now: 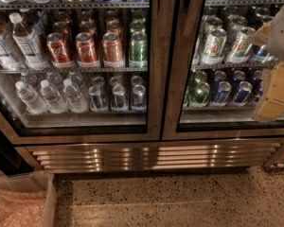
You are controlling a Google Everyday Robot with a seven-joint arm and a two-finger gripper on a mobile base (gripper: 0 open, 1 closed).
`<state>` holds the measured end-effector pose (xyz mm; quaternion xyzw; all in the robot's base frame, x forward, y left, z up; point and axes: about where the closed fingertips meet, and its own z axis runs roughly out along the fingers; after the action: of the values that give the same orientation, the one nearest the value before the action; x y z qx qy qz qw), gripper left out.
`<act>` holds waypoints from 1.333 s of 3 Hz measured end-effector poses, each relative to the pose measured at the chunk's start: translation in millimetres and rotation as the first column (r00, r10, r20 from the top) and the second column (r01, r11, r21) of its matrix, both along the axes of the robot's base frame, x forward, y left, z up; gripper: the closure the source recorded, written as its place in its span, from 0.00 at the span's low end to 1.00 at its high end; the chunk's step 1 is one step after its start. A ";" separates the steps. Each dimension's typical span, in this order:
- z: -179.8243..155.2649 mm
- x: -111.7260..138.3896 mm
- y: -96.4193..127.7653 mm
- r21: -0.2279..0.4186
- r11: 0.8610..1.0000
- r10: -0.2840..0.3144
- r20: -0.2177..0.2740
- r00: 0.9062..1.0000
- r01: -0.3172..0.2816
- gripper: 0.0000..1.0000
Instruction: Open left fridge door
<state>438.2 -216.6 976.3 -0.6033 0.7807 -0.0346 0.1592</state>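
The left fridge door (154, 103) fills the left and middle of the camera view. It has a wide brushed-steel frame, and its pane shows red cans (85, 48), a green can, clear water bottles (49, 96) and small blue-silver cans. It looks closed against the twin right door (189, 103). I cannot make out its long handle for sure along the middle steel strip. My gripper (277, 79) is a cream-coloured shape at the far right edge, in front of the right door's pane and apart from the left door. It holds nothing that I can see.
The right door's pane shows green-white and blue cans (222, 91). A steel slatted grille (151, 157) runs below both doors. A clear plastic bin (21, 202) with a pinkish liner stands at the bottom left on the speckled floor (180, 197).
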 end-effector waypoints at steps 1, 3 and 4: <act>0.0 0.0 0.0 0.000 1.000 0.000 0.000 1.000 0.000 0.00; 3.2 27.0 25.5 0.123 0.992 0.012 0.035 0.999 -0.017 0.00; 3.4 27.2 26.3 0.127 0.992 0.013 0.036 0.999 -0.018 0.00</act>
<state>465.4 -190.3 979.6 -0.5972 0.7738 0.0061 0.2112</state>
